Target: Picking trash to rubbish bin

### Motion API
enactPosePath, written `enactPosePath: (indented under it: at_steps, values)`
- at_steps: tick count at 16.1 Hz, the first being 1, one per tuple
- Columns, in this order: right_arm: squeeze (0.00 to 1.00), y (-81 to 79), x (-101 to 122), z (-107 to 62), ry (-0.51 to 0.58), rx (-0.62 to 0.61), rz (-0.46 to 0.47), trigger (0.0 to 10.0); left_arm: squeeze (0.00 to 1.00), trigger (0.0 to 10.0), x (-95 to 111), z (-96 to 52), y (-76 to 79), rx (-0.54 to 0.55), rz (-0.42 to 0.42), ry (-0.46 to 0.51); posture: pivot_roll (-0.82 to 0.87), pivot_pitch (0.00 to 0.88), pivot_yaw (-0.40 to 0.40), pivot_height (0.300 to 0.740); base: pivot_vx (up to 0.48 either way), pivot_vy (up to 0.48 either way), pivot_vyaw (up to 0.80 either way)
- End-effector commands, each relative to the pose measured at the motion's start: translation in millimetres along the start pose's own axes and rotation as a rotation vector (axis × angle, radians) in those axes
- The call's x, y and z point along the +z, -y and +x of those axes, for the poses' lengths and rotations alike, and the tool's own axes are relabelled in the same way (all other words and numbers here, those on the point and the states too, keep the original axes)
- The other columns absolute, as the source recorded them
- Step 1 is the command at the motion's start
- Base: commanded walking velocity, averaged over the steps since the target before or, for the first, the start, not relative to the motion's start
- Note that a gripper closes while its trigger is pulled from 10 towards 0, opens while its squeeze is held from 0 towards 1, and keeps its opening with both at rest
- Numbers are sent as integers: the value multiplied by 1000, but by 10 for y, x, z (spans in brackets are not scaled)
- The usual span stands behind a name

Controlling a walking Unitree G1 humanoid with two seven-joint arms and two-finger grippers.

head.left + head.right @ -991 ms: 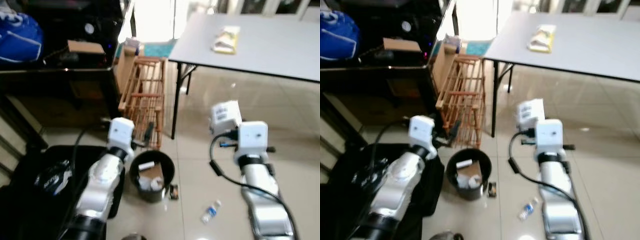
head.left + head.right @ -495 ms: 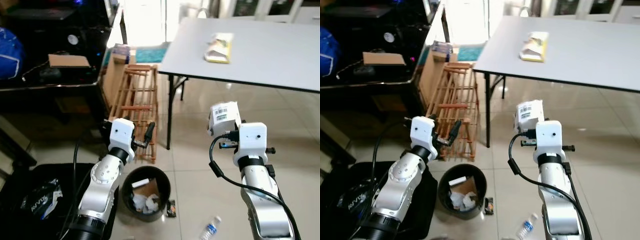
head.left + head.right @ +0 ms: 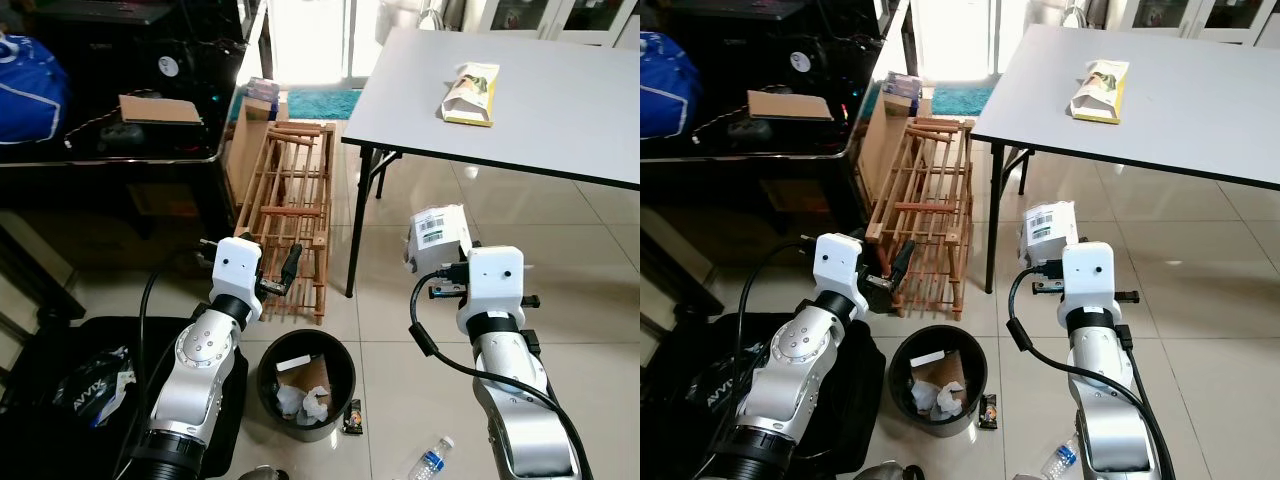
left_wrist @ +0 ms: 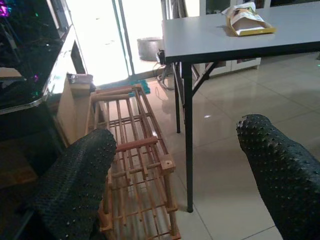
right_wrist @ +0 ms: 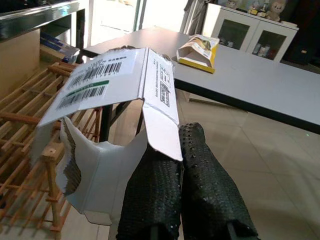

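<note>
**Carton held high, bin low and to the left**

One white carton (image 5: 112,125) with barcode labels is pinched by its flap in the right pincer (image 5: 182,150), whose fingers are pressed together on the thin card. It is held above the tiled floor, right of the round black rubbish bin (image 3: 343,400), which stands near the robot between the two arms. The left pincer (image 4: 180,185) is spread wide and holds nothing, just beyond the bin before the wooden rack (image 3: 295,215).

The grip is judged slight: only an edge of flap is caught, so the carton could slip or tear free. A release from here would likely miss the bin.

On the floor one plastic bottle (image 3: 428,462) and one small dark wrapper (image 3: 353,417) are counted; on the far tabletop (image 3: 560,110), one yellow packet (image 3: 469,94). One bin, partly filled, is seen.
</note>
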State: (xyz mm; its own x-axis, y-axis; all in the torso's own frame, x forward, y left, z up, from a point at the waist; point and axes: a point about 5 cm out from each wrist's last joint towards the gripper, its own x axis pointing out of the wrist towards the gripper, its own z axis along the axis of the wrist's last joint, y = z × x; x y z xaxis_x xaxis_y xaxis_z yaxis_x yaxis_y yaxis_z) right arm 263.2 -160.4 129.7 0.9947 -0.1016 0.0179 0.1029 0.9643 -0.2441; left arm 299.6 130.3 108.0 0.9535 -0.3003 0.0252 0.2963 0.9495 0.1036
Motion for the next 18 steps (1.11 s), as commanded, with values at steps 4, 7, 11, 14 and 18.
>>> enactPosePath:
  at_steps: [4, 7, 11, 14, 18]
  values:
    - [0, -23, 9, -19, 2, 16, -16, 10000, 0, 10000, -22, -7, -27, 23, 11, -15, -47, 105, 35, 740, 0, 0, 439]
    - [0, -29, 6, -14, 0, 17, -15, 10000, 0, 10000, -23, -12, -27, 21, 13, -18, -44, 104, 36, 740, 0, 0, 702]
    - [0, -38, 0, -18, -2, 17, -17, 10000, 0, 10000, -20, -13, -24, 14, 11, -19, -45, 105, 43, 740, 0, 0, 758]
    - [0, -37, -16, -28, -8, 11, -16, 10000, 0, 10000, -36, -13, -7, 0, 12, -29, -48, 107, 45, 740, 0, 0, 800]
    - [0, -47, -35, -25, -15, 10, -3, 10000, 0, 10000, -168, -62, 14, -37, 2, -97, -43, 108, 44, 740, 0, 0, 114]
